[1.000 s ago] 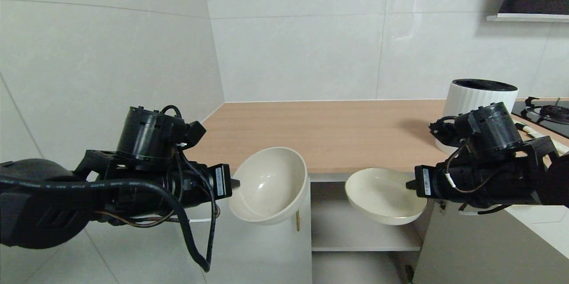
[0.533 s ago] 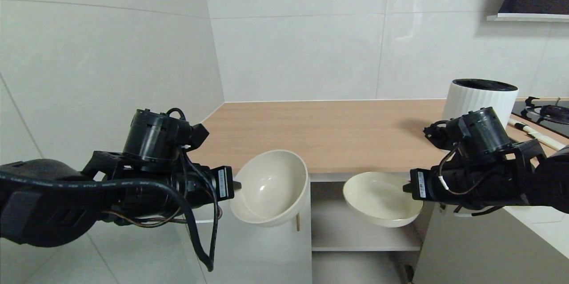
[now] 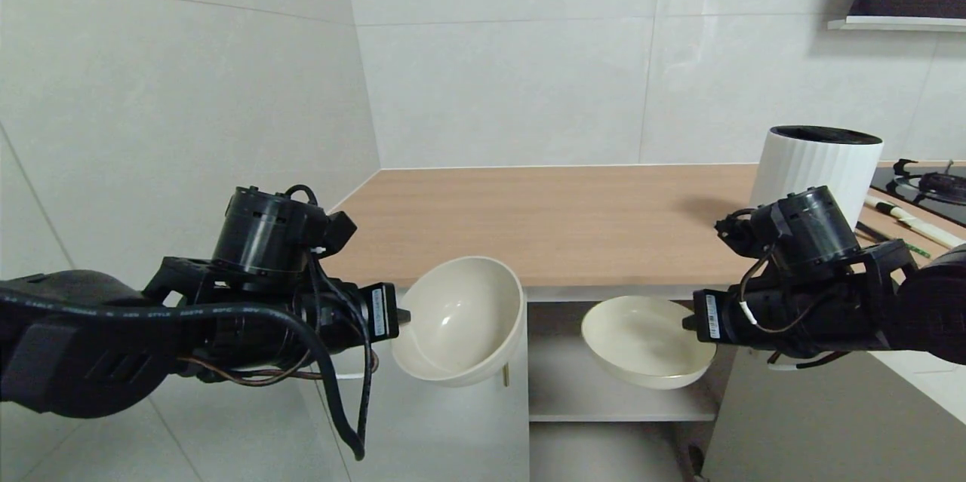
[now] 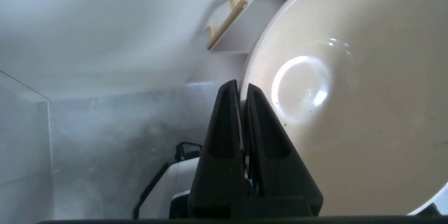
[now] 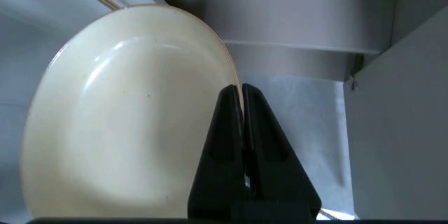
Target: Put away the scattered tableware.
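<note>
Gripping a deep cream bowl by its rim, the left gripper holds it tilted in the air before a cupboard door. Beside it, the right gripper pinches the rim of a shallow dish in front of the open shelf. Farther back, a white ribbed canister stands on the wooden counter.
</note>
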Available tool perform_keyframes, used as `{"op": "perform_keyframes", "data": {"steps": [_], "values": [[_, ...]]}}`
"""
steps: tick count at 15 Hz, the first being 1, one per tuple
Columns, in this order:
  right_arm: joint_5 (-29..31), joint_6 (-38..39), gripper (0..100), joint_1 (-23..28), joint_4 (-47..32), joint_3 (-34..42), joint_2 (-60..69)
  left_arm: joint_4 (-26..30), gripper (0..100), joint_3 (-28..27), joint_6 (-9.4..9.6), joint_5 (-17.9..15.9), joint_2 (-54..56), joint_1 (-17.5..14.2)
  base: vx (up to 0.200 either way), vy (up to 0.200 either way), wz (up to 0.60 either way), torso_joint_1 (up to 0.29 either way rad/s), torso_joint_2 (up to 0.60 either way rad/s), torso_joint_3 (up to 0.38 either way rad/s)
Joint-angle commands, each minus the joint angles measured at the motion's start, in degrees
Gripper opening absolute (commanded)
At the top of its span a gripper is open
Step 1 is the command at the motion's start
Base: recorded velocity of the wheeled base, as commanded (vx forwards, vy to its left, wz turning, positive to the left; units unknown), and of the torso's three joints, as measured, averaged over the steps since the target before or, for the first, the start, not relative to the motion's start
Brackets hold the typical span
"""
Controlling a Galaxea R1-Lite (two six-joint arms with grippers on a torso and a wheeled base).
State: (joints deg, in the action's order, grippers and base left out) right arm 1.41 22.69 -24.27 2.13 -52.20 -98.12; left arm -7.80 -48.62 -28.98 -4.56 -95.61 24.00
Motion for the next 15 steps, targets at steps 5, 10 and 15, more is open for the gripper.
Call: {"op": "perform_keyframes", "data": {"steps": [5,10,15], "values": [[0.0,0.0,0,0.0,0.0,0.0,-0.3,0.0,0,0.0,-0.03,0.0,-0.5,0.0,0.0,0.0,0.0,-0.178,0.45,0.267],[0.0,0.0,0,0.0,0.1,0.0,-0.5,0.0,0,0.0,-0.03,0.0,-0.5,0.0,0.0,0.0,0.0,-0.169,0.45,0.29],[0.0,0.0,0,0.0,0.1,0.0,-0.9,0.0,0,0.0,-0.03,0.0,-0.5,0.0,0.0,0.0,0.0,-0.098,0.4,0.276]]}}
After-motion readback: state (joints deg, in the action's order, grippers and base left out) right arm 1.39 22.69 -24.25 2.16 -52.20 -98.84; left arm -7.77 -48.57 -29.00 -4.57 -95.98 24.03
